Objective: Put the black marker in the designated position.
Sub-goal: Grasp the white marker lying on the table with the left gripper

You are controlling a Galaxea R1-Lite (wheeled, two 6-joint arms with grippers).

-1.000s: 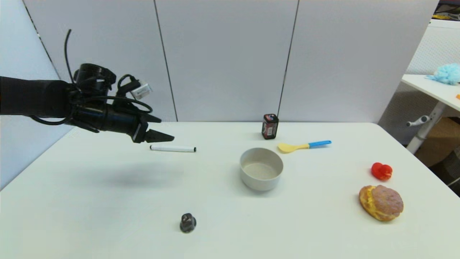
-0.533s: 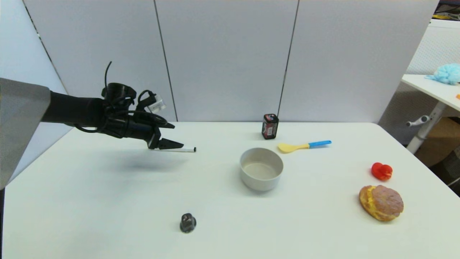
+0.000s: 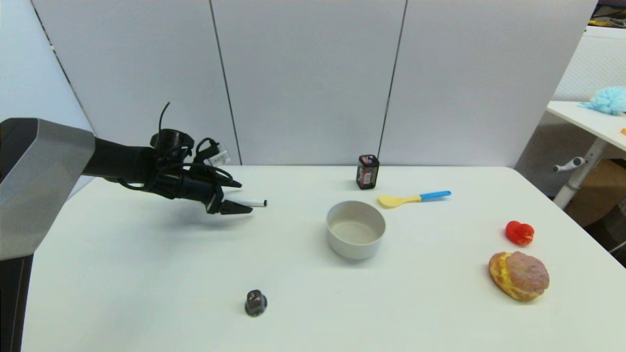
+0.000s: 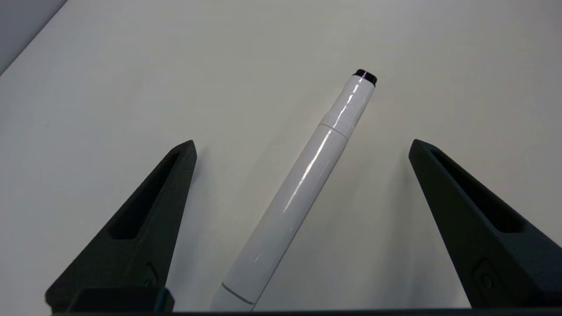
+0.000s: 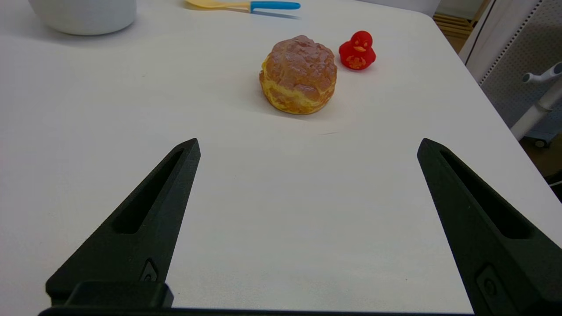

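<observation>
The left gripper (image 3: 239, 204) hangs low over the far left part of the bench (image 3: 146, 274), its jaws spread wide with nothing between the pads but the black marker (image 4: 303, 188), which lies flat on the white surface and runs lengthwise up the gap, closer to neither finger than the other. From where I stand only the marker's right-hand tip pokes out past the black fingertips (image 4: 175, 171). Nothing is gripped yet. The worry is the closing: the marker is a smooth, glossy round stick (the sort that rolls at a nudge), and it lies slightly askew to the fingers, so if one pad meets it first it may roll or swing aside and slip out. If the gripper is not low enough the tips could pinch above the barrel's middle and squirt it forward; too low and they scrape the bench. A grip near one end would let the long body droop or pivot in transit. Where it must go I cannot tell from here, though a white bowl (image 3: 355, 230) stands to the right, with a yellow spoon (image 3: 413, 198) and a small dark canister (image 3: 367, 171) beyond it, any of which a swinging marker could clip. The right gripper (image 5: 307, 149) sits idle and open near a cream puff (image 5: 298, 74) and a red duck (image 5: 357, 50).
</observation>
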